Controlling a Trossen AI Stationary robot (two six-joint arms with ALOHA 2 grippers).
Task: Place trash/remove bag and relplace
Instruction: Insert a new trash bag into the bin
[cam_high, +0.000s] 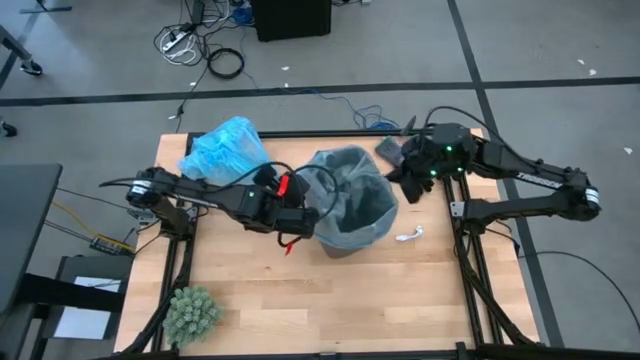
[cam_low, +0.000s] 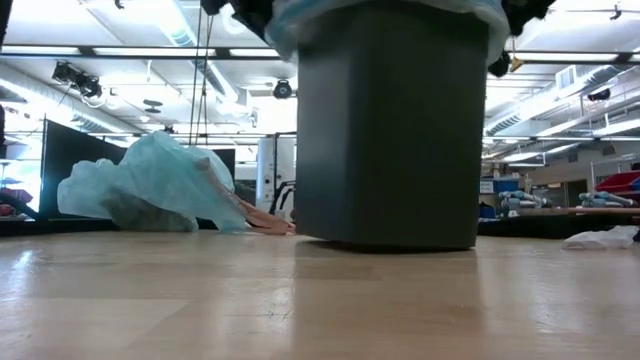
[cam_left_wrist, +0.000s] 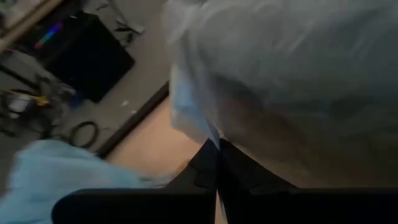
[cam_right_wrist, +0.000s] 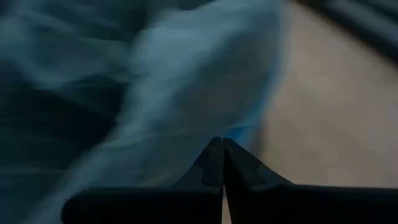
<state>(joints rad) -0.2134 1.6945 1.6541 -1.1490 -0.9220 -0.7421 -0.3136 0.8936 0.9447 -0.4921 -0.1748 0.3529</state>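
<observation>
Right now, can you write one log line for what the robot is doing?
left hand: shut, pinching liner at bin rim | right hand: shut at opposite rim | full blue bag: on table behind

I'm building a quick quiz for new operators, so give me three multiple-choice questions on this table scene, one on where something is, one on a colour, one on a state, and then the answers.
1. Where does the green spiky ball lie on the table?
A. at the near left corner
B. inside the bin
C. beside the right arm

2. What colour is the crumpled bag behind the left arm?
A. red
B. bright sky-blue
C. yellow

3. How does the left pincer stand?
A. wide open
B. shut
C. out of view

Answers: A, the high view shows the ball alone at that corner; B, it shows blue from above and from table height; B, the left wrist view shows its fingers pressed together at the plastic liner on the bin.
</observation>
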